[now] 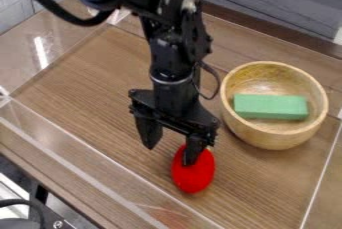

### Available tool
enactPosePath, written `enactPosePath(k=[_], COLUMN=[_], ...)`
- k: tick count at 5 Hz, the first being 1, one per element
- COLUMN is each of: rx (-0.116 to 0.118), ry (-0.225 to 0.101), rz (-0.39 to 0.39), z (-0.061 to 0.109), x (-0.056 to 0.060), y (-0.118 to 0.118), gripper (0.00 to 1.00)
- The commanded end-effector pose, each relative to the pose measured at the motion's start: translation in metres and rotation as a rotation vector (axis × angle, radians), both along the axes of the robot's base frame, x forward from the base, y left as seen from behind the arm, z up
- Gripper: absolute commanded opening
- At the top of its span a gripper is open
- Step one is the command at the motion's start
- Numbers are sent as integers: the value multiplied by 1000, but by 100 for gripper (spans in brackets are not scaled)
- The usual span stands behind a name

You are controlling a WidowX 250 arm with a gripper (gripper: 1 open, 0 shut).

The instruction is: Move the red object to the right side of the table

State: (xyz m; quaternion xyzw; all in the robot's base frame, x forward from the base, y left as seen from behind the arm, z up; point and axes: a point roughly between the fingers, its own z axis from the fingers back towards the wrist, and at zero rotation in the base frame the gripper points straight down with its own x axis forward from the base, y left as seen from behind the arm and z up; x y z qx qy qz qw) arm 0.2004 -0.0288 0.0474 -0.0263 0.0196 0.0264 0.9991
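On your table (80, 93), walled by clear acrylic, the black arm (171, 43) reaches down left of the wooden bowl (274, 104) holding a green block (271, 105), its hand (177, 148) spread wide, only the right finger on the top of the red object (193, 169) near the front edge

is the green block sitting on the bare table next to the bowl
No, the green block lies inside the wooden bowl, not on the table.
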Motion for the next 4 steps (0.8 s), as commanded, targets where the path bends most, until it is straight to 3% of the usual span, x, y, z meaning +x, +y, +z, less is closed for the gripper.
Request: enactPosePath(k=[1, 4], rx=[-12, -32], ry=[-64, -105], rz=[-1, 2], z=[4, -3], x=[5, 8], y=[-5, -10], gripper=[100, 100])
